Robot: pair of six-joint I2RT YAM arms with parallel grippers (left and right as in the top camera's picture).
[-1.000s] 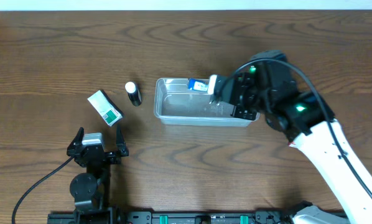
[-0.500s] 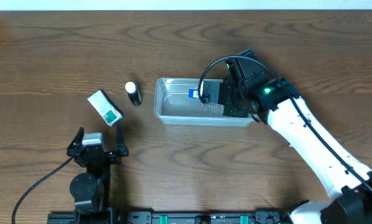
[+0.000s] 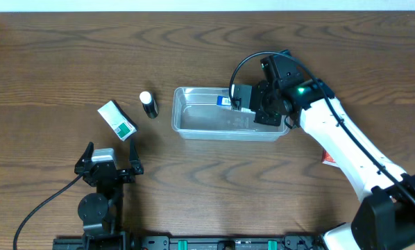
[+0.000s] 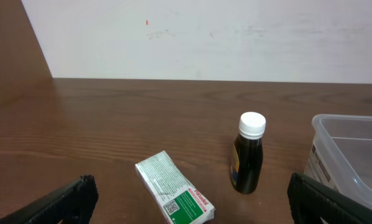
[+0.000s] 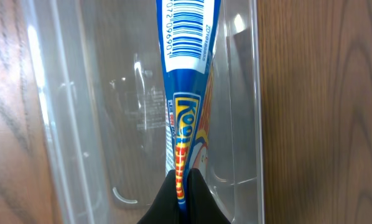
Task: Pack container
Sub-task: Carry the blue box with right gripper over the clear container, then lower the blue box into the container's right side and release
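Note:
The container (image 3: 200, 119) is a clear shallow tub at the table's middle. My right gripper (image 3: 239, 103) hangs over its right half, shut on a blue snack packet (image 3: 225, 101). In the right wrist view the packet (image 5: 186, 68), edge-on with its barcode showing, is pinched between the black fingertips of the gripper (image 5: 183, 186) and reaches down inside the tub's wall (image 5: 243, 93). My left gripper (image 3: 110, 161) rests open near the front left, nothing between its fingers (image 4: 65, 200). The tub's corner (image 4: 354, 152) shows at the right of the left wrist view.
A green-and-white medicine box (image 3: 117, 119) lies flat left of the tub, also in the left wrist view (image 4: 173, 196). A dark bottle with a white cap (image 3: 149, 104) stands between box and tub (image 4: 248, 155). Something small and red (image 3: 327, 159) peeks from under the right arm.
The right arm has turned its wrist over the tub's right end, keeping the blue packet pinched and carrying it slightly right inside the tub. The left arm has not moved.

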